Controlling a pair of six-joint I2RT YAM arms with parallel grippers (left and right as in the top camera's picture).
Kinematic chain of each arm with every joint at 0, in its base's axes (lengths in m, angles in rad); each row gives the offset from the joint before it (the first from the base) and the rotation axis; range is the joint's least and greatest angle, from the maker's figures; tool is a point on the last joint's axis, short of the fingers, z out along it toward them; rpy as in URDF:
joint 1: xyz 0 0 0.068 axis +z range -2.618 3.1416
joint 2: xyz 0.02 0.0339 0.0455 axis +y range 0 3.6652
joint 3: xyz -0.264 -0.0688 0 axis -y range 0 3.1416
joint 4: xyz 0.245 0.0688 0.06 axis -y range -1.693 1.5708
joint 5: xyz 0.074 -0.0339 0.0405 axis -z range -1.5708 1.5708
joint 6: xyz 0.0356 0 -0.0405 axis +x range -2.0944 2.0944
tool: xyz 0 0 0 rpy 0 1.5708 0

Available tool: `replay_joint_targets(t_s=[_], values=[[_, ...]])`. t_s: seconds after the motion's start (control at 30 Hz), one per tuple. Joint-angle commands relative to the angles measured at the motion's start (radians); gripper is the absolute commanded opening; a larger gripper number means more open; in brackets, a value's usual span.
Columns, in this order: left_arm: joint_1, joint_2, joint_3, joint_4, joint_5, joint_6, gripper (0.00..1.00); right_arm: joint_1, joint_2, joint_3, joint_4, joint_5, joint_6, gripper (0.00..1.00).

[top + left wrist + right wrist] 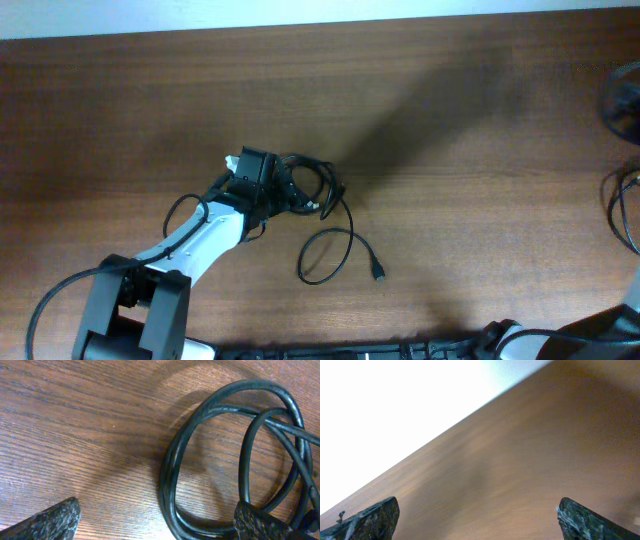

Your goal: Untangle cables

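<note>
Across the overhead frame spreads the dark brown wood-grain table (480,150), its grain running left to right, with a broad soft shadow slanting from the centre toward the upper right. Along the top edge a pale white strip (300,12) shows beyond the table's far edge; what it is cannot be told. At the right edge, partly cut off, are a dark part of the moving right arm and some thicker black cords (625,215).

Just left of centre lie the thin black cables (305,185), bunched in a small coil. One loose loop (325,255) trails toward the lower middle and ends in a small plug (379,272).

From the lower left, the white-and-black arm reaches to the coil. In the left wrist view the left hand (155,525) stands wide apart and grips nothing. Its right fingertip (260,522) is over the coil's overlapping strands at the lower right, and the other is over bare wood at the lower left.

In the right wrist view the right hand (480,520) is also spread wide and empty, over blurred brown table, with bright white filling the upper left.
</note>
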Motion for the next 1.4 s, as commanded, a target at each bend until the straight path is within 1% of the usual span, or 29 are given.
replay_joint_targets(t_s=[0.0, 0.07, 0.13, 0.17, 0.23, 0.3, 0.43, 0.5, 0.53, 0.57, 0.63, 0.67, 0.73, 0.8, 0.87, 0.9, 0.93, 1.0, 1.03, 1.1, 1.13, 1.17, 1.2, 1.23, 1.27, 1.3, 1.33, 1.37], values=[[-0.005, 0.011, -0.015, -0.002, 0.014, 0.0, 0.99, 0.225, 0.039, 0.011, 0.0, -0.215, 0.049, 0.99], [-0.005, 0.011, -0.015, -0.002, 0.014, 0.0, 0.99, 0.39, 0.068, 0.011, 0.007, -0.159, 0.049, 0.99], [-0.005, 0.011, -0.015, -0.003, 0.014, 0.0, 0.99, 0.497, 0.09, 0.011, 0.012, -0.101, 0.049, 0.99], [-0.005, 0.011, -0.015, -0.003, 0.014, 0.0, 0.99, 0.58, 0.109, 0.011, 0.012, -0.061, 0.049, 0.99], [-0.005, 0.011, -0.015, -0.005, 0.014, 0.0, 0.99, 0.685, 0.135, 0.011, 0.012, -0.03, 0.049, 0.99], [-0.005, 0.011, -0.015, -0.005, 0.014, 0.0, 0.99, 0.751, 0.148, 0.011, 0.011, -0.014, 0.049, 0.99], [-0.005, 0.011, -0.015, -0.005, 0.014, 0.0, 0.99, 0.832, 0.152, 0.011, 0.007, -0.013, 0.05, 0.99], [-0.005, 0.011, -0.015, -0.005, 0.014, 0.0, 0.99, 0.853, 0.152, 0.011, -0.04, -0.018, 0.05, 0.99], [-0.005, 0.011, -0.015, -0.005, 0.014, 0.0, 0.99, 0.875, 0.152, 0.011, -0.097, -0.017, 0.049, 0.99], [-0.005, 0.011, -0.015, -0.005, 0.014, 0.0, 0.99, 0.899, 0.152, 0.01, -0.144, -0.016, 0.018, 0.99], [-0.005, 0.011, -0.015, -0.005, 0.014, 0.0, 0.99, 0.964, 0.152, 0.01, -0.25, 0.012, -0.153, 0.99], [-0.005, 0.011, -0.015, -0.005, 0.014, 0.0, 0.99, 0.996, 0.152, 0.01, -0.295, 0.07, -0.189, 0.99], [-0.005, 0.011, -0.015, -0.005, 0.014, 0.0, 0.99, 1.073, 0.152, 0.01, -0.387, 0.29, -0.188, 0.99], [-0.005, 0.011, -0.015, -0.005, 0.014, 0.0, 0.99, 1.123, 0.152, 0.011, -0.437, 0.435, -0.187, 0.99], [-0.005, 0.011, -0.015, -0.001, 0.014, 0.0, 0.99, 1.144, 0.152, 0.011, -0.459, 0.524, -0.159, 0.99], [-0.005, 0.011, -0.015, 0.006, 0.014, 0.0, 0.99, 1.145, 0.152, 0.012, -0.473, 0.594, -0.114, 0.99], [-0.005, 0.011, -0.015, 0.01, 0.014, 0.0, 0.99, 1.145, 0.152, 0.012, -0.5, 0.707, -0.014, 0.99], [-0.005, 0.011, -0.015, 0.01, 0.014, 0.0, 0.99, 1.143, 0.151, 0.012, -0.568, 0.861, 0.159, 0.99], [-0.005, 0.011, -0.015, 0.01, 0.014, 0.0, 0.99, 1.143, 0.151, 0.012, -0.589, 0.88, 0.185, 0.99], [-0.004, 0.011, -0.014, 0.014, 0.005, 0.002, 0.99, 1.144, 0.151, 0.012, -0.588, 0.873, 0.184, 0.99], [0.002, 0.007, -0.014, 0.029, -0.004, 0.026, 0.99, 1.144, 0.151, 0.012, -0.588, 0.873, 0.184, 0.99], [0.016, -0.004, -0.006, 0.031, 0.007, 0.082, 0.99, 1.144, 0.151, 0.012, -0.588, 0.873, 0.184, 0.99], [0.037, -0.032, 0.012, 0.004, 0.058, 0.185, 0.99, 1.144, 0.151, 0.012, -0.59, 0.873, 0.184, 0.99], [0.053, -0.064, 0.028, -0.03, 0.09, 0.252, 0.92, 1.144, 0.151, 0.012, -0.592, 0.873, 0.184, 0.99], [0.069, -0.105, 0.043, -0.064, 0.096, 0.279, 0.84, 1.144, 0.151, 0.012, -0.59, 0.849, 0.184, 0.99], [0.078, -0.137, 0.052, -0.085, 0.096, 0.279, 0.8, 1.144, 0.151, 0.011, -0.583, 0.819, 0.184, 0.99], [0.087, -0.179, 0.059, -0.103, 0.096, 0.279, 0.8, 1.144, 0.151, 0.011, -0.573, 0.772, 0.184, 0.99], [0.095, -0.242, 0.059, -0.111, 0.095, 0.279, 0.82, 1.144, 0.151, 0.011, -0.545, 0.671, 0.184, 0.99]])
